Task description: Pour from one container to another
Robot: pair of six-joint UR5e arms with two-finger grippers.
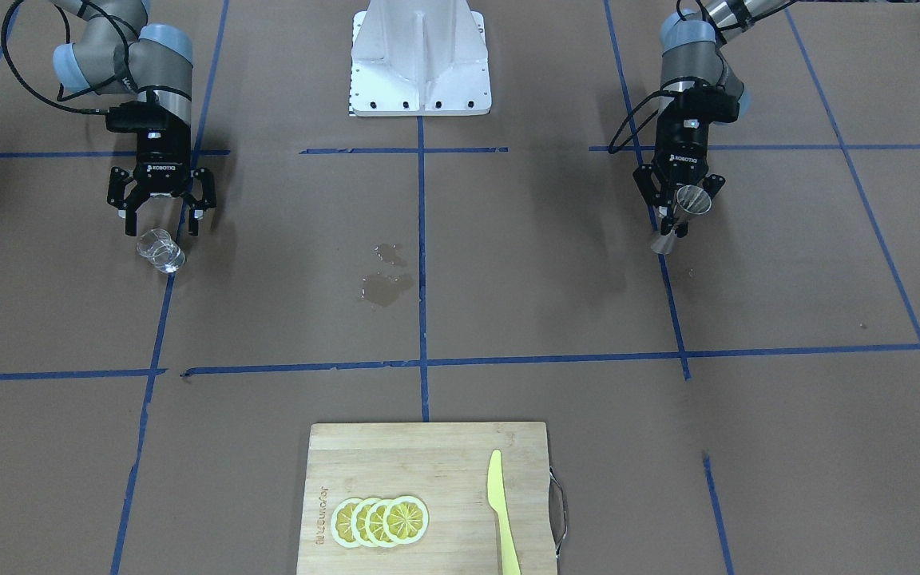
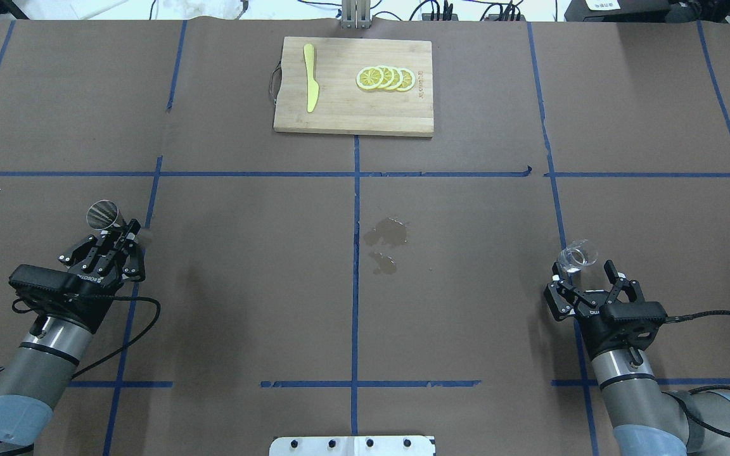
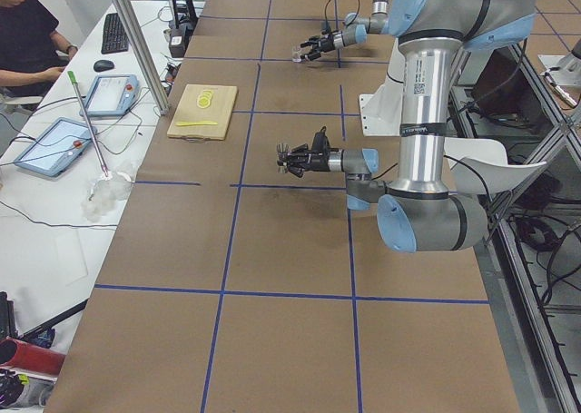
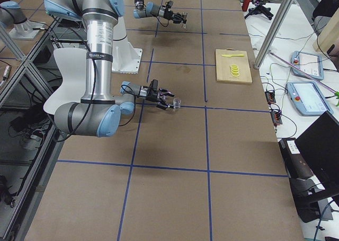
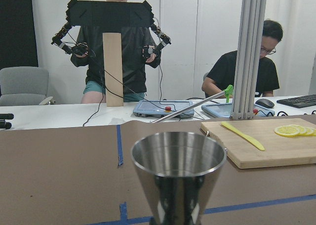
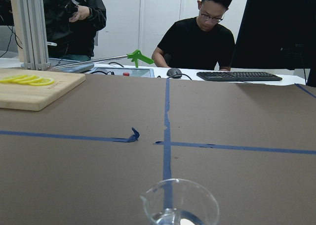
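The steel hourglass jigger [image 1: 692, 201] hangs tilted above the table, with my left gripper [image 1: 674, 224] shut on its narrow waist. Overhead, the jigger [image 2: 104, 215] sticks out past that left gripper [image 2: 125, 234]. Its open cone fills the left wrist view, where the jigger [image 5: 177, 170] hides the fingers. The clear glass cup [image 1: 160, 249] stands on the table with a little water in it. My right gripper [image 1: 161, 224] is open just behind it, its fingertips either side of the cup [image 2: 578, 254]. The cup's rim [image 6: 180, 205] shows low in the right wrist view.
A small water puddle [image 2: 387, 233] lies near the table's middle. On the far side a wooden cutting board [image 2: 339, 111] carries a yellow knife [image 2: 310, 82] and several lemon slices [image 2: 385, 78]. One person stands and another sits beyond the far edge.
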